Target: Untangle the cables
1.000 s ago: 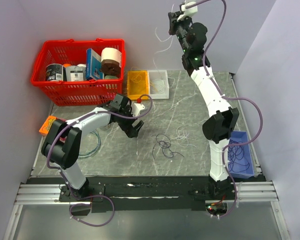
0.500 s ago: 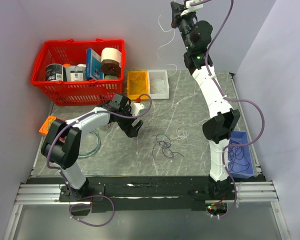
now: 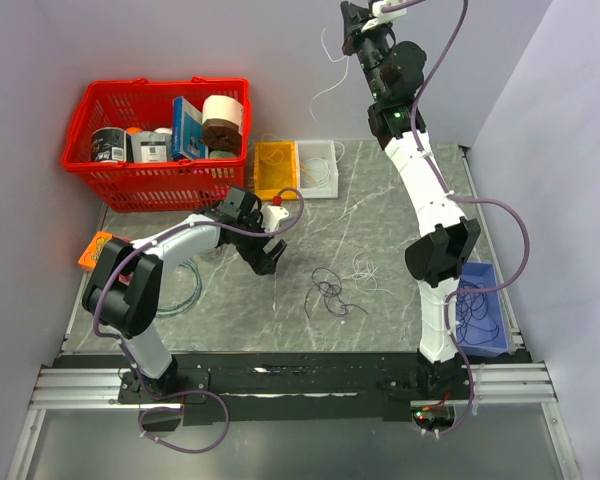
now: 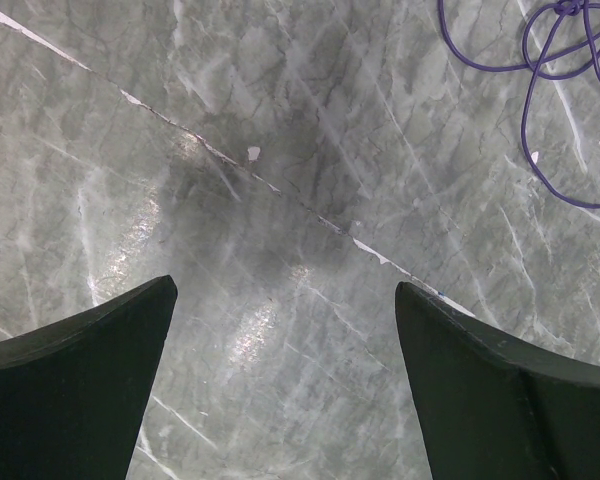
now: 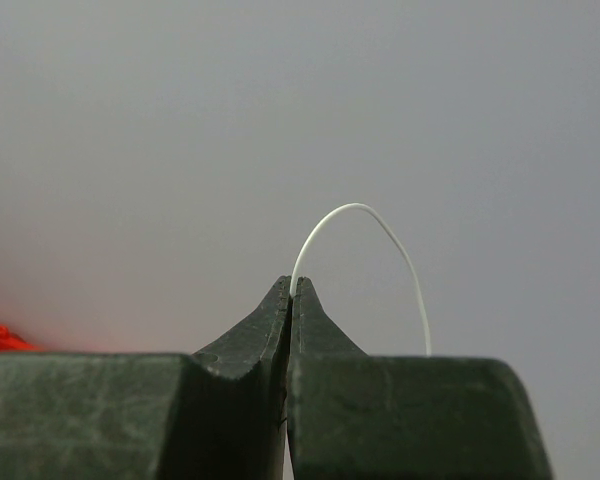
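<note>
The cables [image 3: 330, 291] lie in a loose dark purple tangle mid-table, with pale white strands [image 3: 366, 270] beside it on the right. My right gripper [image 3: 349, 28] is raised high against the back wall, shut on a thin white cable [image 3: 329, 88] that dangles below it. In the right wrist view the white cable [image 5: 380, 222] arcs out of the shut right gripper [image 5: 293, 286]. My left gripper [image 3: 267, 257] hovers open low over the table, left of the tangle. The left wrist view shows the open left gripper [image 4: 285, 290] over bare marble, a purple cable [image 4: 540, 60] at top right.
A red basket [image 3: 110, 180] of goods stands at the back left. A yellow tray [image 3: 276, 170] and a clear tray [image 3: 318, 168] sit behind the tangle. A blue bin [image 3: 480, 345] holding purple cable is at the right edge. A teal hoop [image 3: 186, 296] and an orange object [image 3: 94, 249] lie left.
My right gripper has risen a little higher along the back wall, drawing the white cable up with it. The left arm has stayed where it was.
</note>
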Action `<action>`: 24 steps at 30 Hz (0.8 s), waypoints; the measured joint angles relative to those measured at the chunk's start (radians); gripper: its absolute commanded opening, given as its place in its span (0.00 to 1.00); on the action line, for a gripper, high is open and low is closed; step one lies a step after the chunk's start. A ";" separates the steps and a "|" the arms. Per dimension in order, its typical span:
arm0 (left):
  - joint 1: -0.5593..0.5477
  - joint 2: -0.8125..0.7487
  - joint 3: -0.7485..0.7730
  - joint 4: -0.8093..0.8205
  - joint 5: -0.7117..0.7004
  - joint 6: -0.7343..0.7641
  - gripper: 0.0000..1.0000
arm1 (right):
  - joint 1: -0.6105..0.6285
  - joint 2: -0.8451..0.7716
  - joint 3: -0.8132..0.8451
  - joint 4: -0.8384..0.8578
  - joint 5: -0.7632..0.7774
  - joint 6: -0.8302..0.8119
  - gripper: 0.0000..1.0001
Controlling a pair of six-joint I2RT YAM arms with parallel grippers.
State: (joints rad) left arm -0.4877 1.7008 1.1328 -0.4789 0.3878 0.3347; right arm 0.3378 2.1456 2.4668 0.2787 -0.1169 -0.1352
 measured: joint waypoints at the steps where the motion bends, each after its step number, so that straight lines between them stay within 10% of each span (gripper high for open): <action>1: 0.000 0.000 0.000 0.000 0.000 0.000 0.97 | 0.000 0.000 -0.001 -0.001 0.000 0.002 0.00; 24: 0.000 0.000 0.000 -0.001 0.000 0.000 0.97 | -0.005 -0.011 -0.282 -0.031 -0.023 0.077 0.00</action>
State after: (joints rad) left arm -0.4877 1.7008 1.1328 -0.4801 0.3874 0.3351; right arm 0.3328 2.1345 2.1849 0.2478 -0.1398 -0.0578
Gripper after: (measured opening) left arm 0.969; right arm 0.012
